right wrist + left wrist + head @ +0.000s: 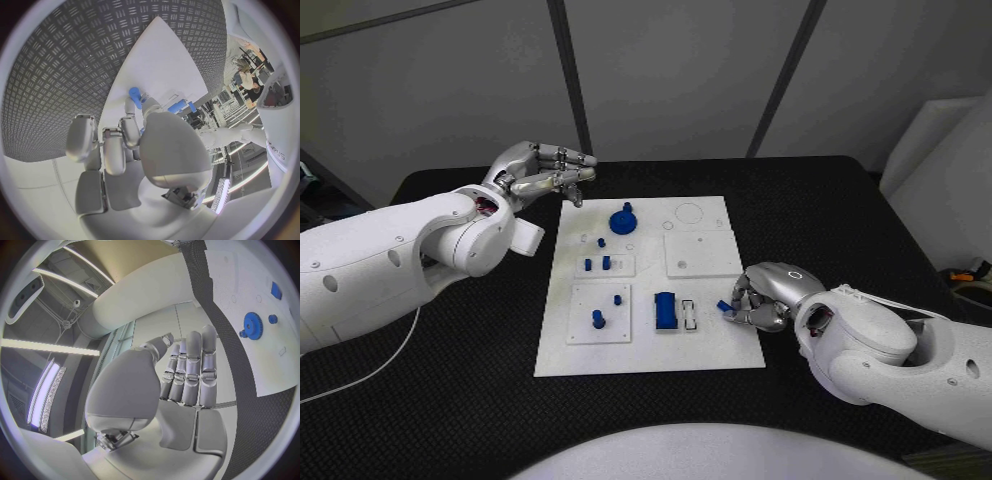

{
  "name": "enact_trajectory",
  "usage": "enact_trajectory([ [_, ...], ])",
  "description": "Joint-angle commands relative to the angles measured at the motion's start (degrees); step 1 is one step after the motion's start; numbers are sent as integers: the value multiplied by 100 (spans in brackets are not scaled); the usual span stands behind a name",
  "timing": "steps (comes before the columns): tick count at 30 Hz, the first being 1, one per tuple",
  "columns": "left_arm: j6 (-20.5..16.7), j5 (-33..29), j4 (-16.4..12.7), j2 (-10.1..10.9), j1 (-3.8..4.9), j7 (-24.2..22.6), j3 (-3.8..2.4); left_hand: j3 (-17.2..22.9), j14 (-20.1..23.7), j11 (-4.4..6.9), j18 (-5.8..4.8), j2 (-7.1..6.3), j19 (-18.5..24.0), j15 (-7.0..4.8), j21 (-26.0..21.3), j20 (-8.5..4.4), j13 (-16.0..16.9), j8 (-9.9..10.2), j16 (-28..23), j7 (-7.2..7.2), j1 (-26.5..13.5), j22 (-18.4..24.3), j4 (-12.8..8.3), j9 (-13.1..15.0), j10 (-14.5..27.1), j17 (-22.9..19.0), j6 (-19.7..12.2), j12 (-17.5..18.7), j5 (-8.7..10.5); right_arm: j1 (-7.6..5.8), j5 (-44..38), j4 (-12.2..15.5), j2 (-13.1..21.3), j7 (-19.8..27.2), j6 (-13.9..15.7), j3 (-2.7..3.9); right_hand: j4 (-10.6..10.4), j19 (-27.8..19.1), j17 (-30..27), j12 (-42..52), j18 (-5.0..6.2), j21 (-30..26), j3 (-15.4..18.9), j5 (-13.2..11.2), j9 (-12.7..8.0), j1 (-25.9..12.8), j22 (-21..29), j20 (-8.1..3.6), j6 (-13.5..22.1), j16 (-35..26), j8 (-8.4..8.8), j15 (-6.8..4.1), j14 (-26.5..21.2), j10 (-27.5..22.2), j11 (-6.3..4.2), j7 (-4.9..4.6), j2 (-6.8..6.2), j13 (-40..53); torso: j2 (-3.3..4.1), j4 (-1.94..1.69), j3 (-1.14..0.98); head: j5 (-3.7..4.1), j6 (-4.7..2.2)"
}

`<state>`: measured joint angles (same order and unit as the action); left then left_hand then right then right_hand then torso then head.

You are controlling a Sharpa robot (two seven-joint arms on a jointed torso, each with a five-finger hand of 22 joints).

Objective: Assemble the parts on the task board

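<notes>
The white task board (711, 350) lies in the middle of the black table. On it stand a blue gear with a knob (623, 218), a blue block (668, 311) and several small blue pegs (597, 318). My right hand (759, 300) hovers over the board's right edge and pinches a small blue part (726, 306) well above the board; the right wrist view shows that part (134, 93) at my fingertips. My left hand (545, 175) hovers above the board's far left corner, its fingers partly open, with nothing seen between them. The left wrist view shows the gear (252, 326) beyond my left hand (187, 370).
A square white plate (702, 253) lies on the board's right half, and two round outlines (688, 212) are at its far edge. White panels (949, 150) lean at the table's far right. Black table surface (444, 400) surrounds the board.
</notes>
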<state>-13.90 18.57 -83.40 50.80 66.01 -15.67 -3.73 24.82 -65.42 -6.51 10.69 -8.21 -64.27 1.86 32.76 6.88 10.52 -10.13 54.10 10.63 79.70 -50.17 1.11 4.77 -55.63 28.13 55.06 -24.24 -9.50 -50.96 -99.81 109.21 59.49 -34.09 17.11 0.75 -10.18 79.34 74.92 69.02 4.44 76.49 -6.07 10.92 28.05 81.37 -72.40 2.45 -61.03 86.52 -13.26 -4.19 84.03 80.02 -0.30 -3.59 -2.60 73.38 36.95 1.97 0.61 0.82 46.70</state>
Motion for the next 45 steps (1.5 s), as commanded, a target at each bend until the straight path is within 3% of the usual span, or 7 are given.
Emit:
enact_trajectory([
  [1,52,-8,-11,0,5,-53,-1,-22,41,5,-21,61,-9,-12,-38,26,5,-20,1,-16,-6,5,-4,-3,32,-5,-35,-20,-6,57,307,9,50,-316,-259,-56,271,13,845,-12,-31,-18,-545,93,-243,83,-20,-26,-47,-37,-5,-5,455,22,-43,-13,64,20,-5,-1,-2,9,-3],
  [4,51,-8,-9,-5,5,-52,-1,-22,41,5,-21,61,-9,-12,-38,26,5,-20,1,-16,-6,5,-4,-3,32,-5,-35,-20,-6,56,617,79,87,-337,-46,-55,278,19,854,-9,-33,-13,-790,165,-242,-57,-30,-20,-49,-32,11,-4,457,36,-48,-14,-24,28,-5,-7,-1,15,-5],
  [9,45,-8,-5,-12,5,-51,-1,-22,41,5,-21,61,-9,-12,-38,26,5,-20,1,-16,-6,5,-4,-3,32,-5,-35,-20,-6,53,1183,198,143,-283,337,-52,188,32,874,7,-36,-3,-1028,-44,-260,-337,-49,-12,-35,-22,62,5,462,62,-25,-29,-59,46,-3,-7,1,0,-15],
  [22,37,-8,-13,-22,6,-47,-1,-22,41,5,-21,61,-9,-12,-38,26,5,-20,1,-16,-6,5,-4,-3,32,-5,-35,-20,-6,34,2556,440,157,584,1456,-39,136,78,953,102,-50,51,-1350,274,-259,-748,-124,-7,-105,25,104,10,480,125,-22,-29,-276,135,5,-5,4,-33,-33],
  [34,52,-274,-39,-13,7,-26,-2,-16,43,9,-19,72,-14,-16,-44,23,7,-28,4,-19,14,8,-18,-2,33,-10,-32,-36,-8,25,2987,309,-133,651,1474,-35,121,89,972,134,-53,64,-1320,431,-251,-889,-142,-7,-128,37,110,11,484,147,-19,-30,-358,163,11,-8,5,-63,-14],
  [38,55,-298,-48,-14,7,-26,-2,-16,43,9,-19,72,-14,-16,-44,23,7,-28,4,-19,14,8,-18,-2,33,-10,-32,-36,-8,24,3043,237,-272,622,1391,-35,119,89,977,132,-53,63,-1316,438,-249,-901,-142,-7,-133,39,109,11,485,147,-20,-30,-360,163,9,-7,-1,-81,0],
  [45,55,-309,-67,-10,9,-25,-2,-16,43,9,-19,72,-14,-16,-44,23,7,-28,4,-19,14,8,-18,-2,33,-10,-32,-36,-8,23,3118,66,-466,496,1142,-34,107,87,980,135,-53,61,-1286,451,-245,-962,-140,-7,-149,41,109,12,486,151,-19,-29,-375,166,9,-13,8,-93,19],
])
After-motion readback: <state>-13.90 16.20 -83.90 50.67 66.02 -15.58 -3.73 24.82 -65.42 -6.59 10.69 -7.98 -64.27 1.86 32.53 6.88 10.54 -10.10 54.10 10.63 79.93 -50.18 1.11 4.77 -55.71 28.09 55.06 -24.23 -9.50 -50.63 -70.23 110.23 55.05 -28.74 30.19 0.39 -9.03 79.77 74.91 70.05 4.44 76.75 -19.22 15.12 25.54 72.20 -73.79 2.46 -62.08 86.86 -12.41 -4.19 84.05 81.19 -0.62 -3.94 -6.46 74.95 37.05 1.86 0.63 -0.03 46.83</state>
